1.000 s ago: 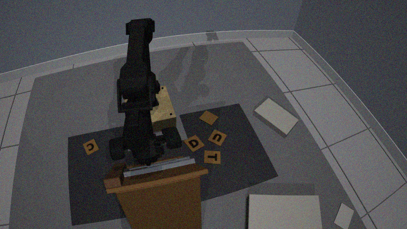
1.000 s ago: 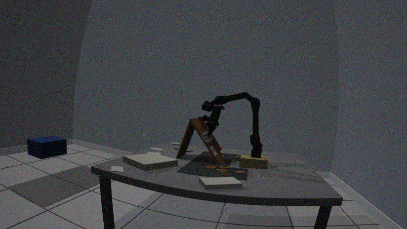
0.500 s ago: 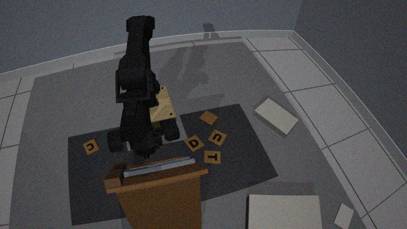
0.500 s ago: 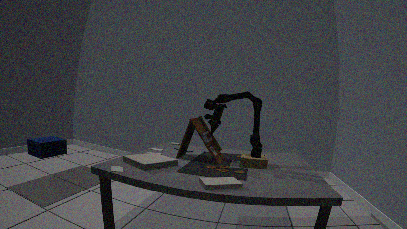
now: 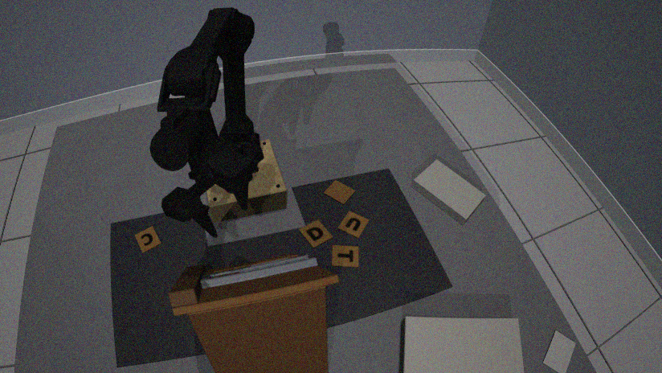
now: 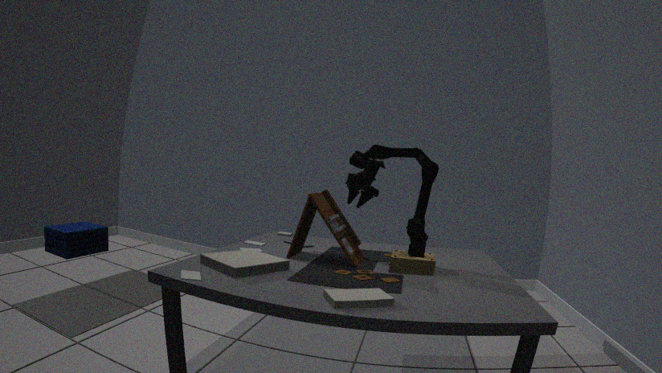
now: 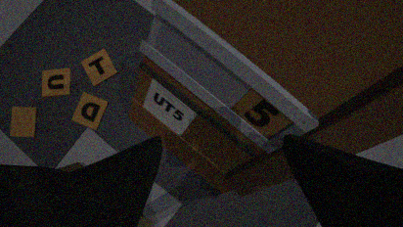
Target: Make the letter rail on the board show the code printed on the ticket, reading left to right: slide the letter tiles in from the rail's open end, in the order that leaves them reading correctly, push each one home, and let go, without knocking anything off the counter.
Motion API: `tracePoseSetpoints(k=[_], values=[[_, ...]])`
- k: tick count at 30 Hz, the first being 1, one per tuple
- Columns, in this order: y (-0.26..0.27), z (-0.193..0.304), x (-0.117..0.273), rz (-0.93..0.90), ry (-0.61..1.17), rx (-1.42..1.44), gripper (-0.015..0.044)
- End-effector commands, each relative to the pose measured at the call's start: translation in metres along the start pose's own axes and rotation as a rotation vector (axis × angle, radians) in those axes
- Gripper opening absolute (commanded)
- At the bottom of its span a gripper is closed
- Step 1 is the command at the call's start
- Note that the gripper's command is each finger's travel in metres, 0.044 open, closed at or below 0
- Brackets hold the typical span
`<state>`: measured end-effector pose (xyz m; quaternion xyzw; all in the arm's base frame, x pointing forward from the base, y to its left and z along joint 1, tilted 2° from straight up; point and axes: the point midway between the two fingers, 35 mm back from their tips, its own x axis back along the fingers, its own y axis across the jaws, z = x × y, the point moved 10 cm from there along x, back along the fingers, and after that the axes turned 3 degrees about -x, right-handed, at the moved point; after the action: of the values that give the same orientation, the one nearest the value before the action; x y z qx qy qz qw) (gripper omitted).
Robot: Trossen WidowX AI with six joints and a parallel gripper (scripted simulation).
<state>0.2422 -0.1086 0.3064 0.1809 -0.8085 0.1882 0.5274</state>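
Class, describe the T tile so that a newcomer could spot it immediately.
Find the tilted wooden board. On the dark mat beside it lie several small orange squares. The T tile is the one marked T; its neighbours read U and D, and another shows no letter.

Letters and a code I can read from here
I read "UT5" on the white ticket [image 7: 169, 107], "5" on a tile [image 7: 262, 114] in the rail [image 7: 235, 66], and "U" [image 5: 353, 224] [image 7: 56, 82], "T" [image 5: 345, 256] [image 7: 99, 67], "D" [image 5: 316, 232] [image 7: 90, 111] and "C" [image 5: 147, 239] on loose tiles.
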Motion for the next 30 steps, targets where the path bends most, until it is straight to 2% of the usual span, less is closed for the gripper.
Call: tracePoseSetpoints(k=[1,7,30], values=[[0.026,0.026,0.058,0.09,-0.211,0.674,0.044],[0.042,0.036,0.08,0.189,-0.275,0.972,0.044],[0.042,0.036,0.08,0.19,-0.275,0.975,0.044]])
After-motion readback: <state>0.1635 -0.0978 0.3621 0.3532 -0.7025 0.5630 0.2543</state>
